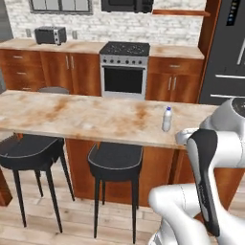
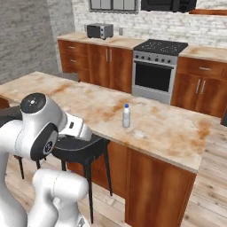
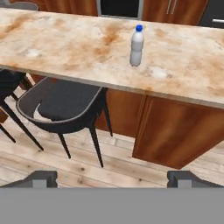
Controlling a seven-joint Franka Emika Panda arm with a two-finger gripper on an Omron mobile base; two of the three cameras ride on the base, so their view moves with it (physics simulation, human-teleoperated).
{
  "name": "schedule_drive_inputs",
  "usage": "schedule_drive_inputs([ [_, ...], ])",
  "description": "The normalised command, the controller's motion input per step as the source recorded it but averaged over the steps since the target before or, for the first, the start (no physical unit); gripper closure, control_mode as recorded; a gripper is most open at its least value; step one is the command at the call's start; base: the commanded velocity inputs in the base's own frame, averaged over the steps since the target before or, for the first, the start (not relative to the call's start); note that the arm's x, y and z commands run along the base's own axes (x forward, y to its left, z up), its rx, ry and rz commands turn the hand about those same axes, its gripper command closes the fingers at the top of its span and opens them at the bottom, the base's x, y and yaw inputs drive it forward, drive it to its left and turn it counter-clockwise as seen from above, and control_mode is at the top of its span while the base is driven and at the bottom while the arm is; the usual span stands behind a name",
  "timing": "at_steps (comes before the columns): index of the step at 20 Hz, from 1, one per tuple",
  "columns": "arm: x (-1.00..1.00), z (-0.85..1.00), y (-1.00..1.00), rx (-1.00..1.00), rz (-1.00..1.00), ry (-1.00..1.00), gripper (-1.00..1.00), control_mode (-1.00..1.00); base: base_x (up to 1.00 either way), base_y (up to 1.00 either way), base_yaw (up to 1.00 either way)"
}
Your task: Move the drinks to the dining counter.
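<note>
End effector (image 3: 112, 179) was wide open w/ nothing betw. its fingertips, hanging over the wood floor. Just ahead and left stood a dark stool (image 3: 65, 105); beyond it, on the island (image 3: 183, 74), the blue-capped bottle (image 3: 137, 45) stood upright, well apart from the end effector.

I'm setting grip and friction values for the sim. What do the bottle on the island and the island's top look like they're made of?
The bottle looks like thin frosted plastic: milky white, faintly ribbed body, opaque blue cap. The dining counter top looks like polished marble: beige with rust-brown veining and a soft sheen, though it may be a printed imitation.
</note>
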Motion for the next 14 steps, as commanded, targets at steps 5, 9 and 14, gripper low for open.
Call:
schedule_drive_inputs([
  [5,0.00,0.00,0.00,0.00,0.00,0.00,-1.00,1.00,-0.65,0.82,0.19],
  [9,0.00,0.00,0.00,0.00,0.00,0.00,-1.00,1.00,-0.07,0.44,0.86],
  [14,0.00,0.00,0.00,0.00,0.00,0.00,-1.00,1.00,0.00,0.00,1.00],
])
